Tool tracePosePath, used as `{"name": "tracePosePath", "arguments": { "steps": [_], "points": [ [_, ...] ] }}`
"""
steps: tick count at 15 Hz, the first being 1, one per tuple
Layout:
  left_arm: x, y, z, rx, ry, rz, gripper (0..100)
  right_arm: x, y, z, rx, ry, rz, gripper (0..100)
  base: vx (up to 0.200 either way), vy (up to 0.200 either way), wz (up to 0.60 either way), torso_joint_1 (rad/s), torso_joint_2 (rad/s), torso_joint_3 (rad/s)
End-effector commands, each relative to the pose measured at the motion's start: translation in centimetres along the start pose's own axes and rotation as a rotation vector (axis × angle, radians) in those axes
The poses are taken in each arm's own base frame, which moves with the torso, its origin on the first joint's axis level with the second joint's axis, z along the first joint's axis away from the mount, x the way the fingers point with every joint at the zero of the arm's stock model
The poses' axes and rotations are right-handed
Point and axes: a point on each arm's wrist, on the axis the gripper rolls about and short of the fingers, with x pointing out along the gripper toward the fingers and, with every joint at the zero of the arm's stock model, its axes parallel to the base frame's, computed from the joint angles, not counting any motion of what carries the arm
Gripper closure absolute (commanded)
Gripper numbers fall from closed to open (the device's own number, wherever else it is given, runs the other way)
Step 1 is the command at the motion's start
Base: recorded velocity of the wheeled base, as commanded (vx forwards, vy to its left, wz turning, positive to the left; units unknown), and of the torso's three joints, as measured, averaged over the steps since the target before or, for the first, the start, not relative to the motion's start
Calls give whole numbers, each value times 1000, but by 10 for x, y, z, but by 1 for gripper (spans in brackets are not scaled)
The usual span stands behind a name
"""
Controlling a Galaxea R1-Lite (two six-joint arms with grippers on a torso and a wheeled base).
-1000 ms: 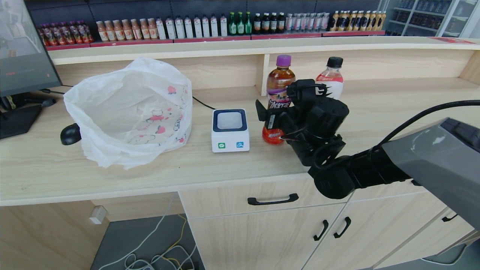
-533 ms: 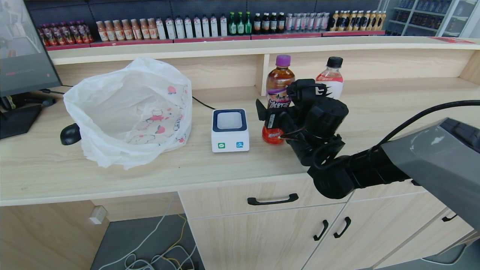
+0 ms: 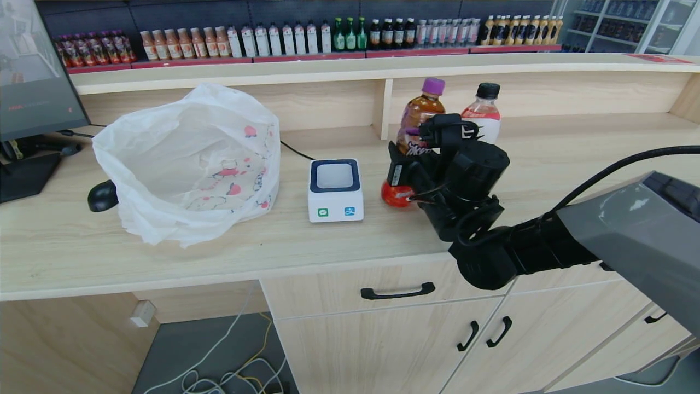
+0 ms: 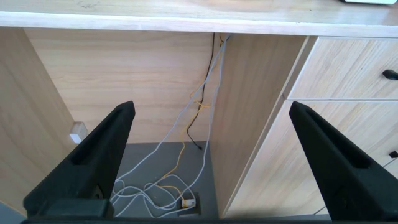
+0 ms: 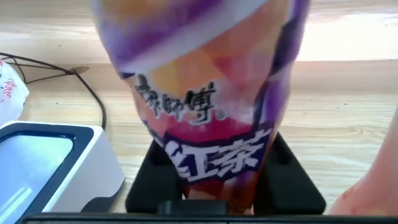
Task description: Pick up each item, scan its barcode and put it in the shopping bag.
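Wooden bench (image 3: 262,246): the tea bottle (image 3: 420,114), upright before, now tilts, with the right gripper (image 3: 406,169) jaws clamped on it; purple cap, amber liquid. Jaws of the left gripper (image 4: 211,112) stand apart.

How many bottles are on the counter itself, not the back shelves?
2. The purple-capped bottle is tilted in the right pincer, beside the scanner; the black-capped bottle stands upright farther back. Another could be hidden behind the pincer.

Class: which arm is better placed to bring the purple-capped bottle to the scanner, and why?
Right. The right gripper is shut on the purple-capped bottle, right beside the scanner; the left gripper hangs open higher than the counter.
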Motion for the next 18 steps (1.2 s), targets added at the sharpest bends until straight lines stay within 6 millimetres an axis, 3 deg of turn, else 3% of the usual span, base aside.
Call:
{"name": "tracePosePath", "arguments": {
  "steps": [1,12,18],
  "points": [
    [0,0,0,0,-1,0,0,0,0,4,1,-8,1,100,0,0,0,0,0,0],
    [0,0,0,0,-1,0,0,-8,-3,20,5,-24,4,100,0,0,0,0,0,0],
    [0,0,0,0,-1,0,0,-17,-3,42,3,-51,10,100,0,0,0,0,0,0]
  ]
}}
